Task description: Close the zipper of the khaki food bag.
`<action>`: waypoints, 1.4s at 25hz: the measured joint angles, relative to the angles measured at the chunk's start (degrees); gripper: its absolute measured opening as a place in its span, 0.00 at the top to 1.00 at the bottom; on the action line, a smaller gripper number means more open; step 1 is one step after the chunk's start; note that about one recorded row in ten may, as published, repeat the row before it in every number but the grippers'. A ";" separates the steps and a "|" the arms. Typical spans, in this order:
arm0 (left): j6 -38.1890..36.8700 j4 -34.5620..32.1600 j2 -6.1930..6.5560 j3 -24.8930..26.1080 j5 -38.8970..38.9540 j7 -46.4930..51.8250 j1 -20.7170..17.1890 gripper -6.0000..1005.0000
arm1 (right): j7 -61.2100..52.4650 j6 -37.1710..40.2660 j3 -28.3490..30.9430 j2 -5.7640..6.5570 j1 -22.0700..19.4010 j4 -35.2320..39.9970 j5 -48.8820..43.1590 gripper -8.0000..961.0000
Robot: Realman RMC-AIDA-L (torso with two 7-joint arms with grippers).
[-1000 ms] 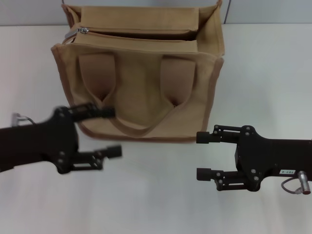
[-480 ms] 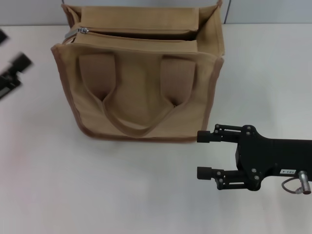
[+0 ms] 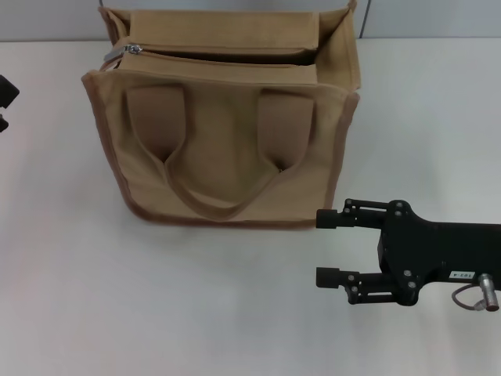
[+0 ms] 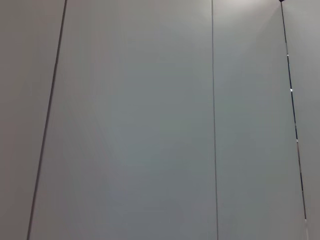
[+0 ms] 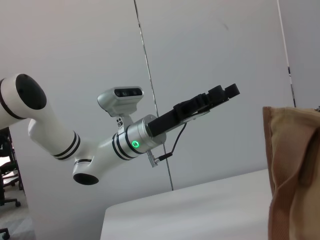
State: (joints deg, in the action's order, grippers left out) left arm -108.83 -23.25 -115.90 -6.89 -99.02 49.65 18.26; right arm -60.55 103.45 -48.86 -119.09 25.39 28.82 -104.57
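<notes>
The khaki food bag stands upright at the back middle of the white table, handles facing me. Its zipper runs along the top with a dark gap between the two sides, and the silver pull sits at the left end. My left gripper shows only as one dark fingertip and a bit of its linkage at the left edge, raised and well away from the bag. The right wrist view shows that left gripper held high in the air. My right gripper stands open and empty just off the bag's front right corner.
The white table stretches bare in front of the bag. A grey panelled wall fills the left wrist view. The bag's side edge shows in the right wrist view, beside the left arm's white links.
The left arm has swung up and out from the bag's front left corner to the left edge of the view. The right gripper and the bag have not moved.
</notes>
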 joint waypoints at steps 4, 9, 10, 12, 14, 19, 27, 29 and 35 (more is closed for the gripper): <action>1.30 -1.67 0.31 -1.93 -1.57 0.20 0.62 0.17 | 0.00 0.00 0.00 0.00 0.02 0.00 -0.06 0.23; 8.92 -8.31 0.88 -10.27 -2.49 5.79 0.64 0.17 | 0.00 0.00 0.00 0.00 -0.03 0.00 -0.13 0.23; 10.56 -9.82 0.89 -11.91 -2.70 7.05 0.55 0.17 | 0.00 0.00 0.00 0.00 -0.03 0.00 -0.14 0.23; 14.16 -13.05 0.91 -14.68 -4.09 10.01 0.36 0.17 | 0.00 0.00 0.00 0.00 -0.03 0.00 -0.15 0.23; 14.62 -13.46 0.91 -14.86 -4.40 10.31 0.33 0.17 | 0.00 0.00 0.00 0.00 -0.02 0.00 -0.15 0.23; 14.88 -13.62 0.72 -14.85 -4.60 10.02 0.37 0.17 | 0.00 0.00 0.03 0.00 0.00 0.00 -0.16 0.23; 16.96 -13.18 -0.25 -14.93 -4.60 9.57 1.99 0.17 | 0.00 0.00 0.09 0.00 -0.11 0.00 -0.20 0.23; 18.18 -12.93 -0.74 -15.26 -4.60 9.22 2.93 0.17 | 0.00 0.00 0.09 0.00 -0.15 0.00 -0.20 0.23; 21.65 -11.66 -1.46 -16.72 -4.60 7.61 5.49 0.17 | 0.00 0.00 0.08 0.00 -0.30 0.00 -0.20 0.23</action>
State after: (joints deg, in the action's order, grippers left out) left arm -87.17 -34.91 -117.36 -23.60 -103.62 57.27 23.75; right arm -60.56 103.44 -48.78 -119.09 25.09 28.83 -104.77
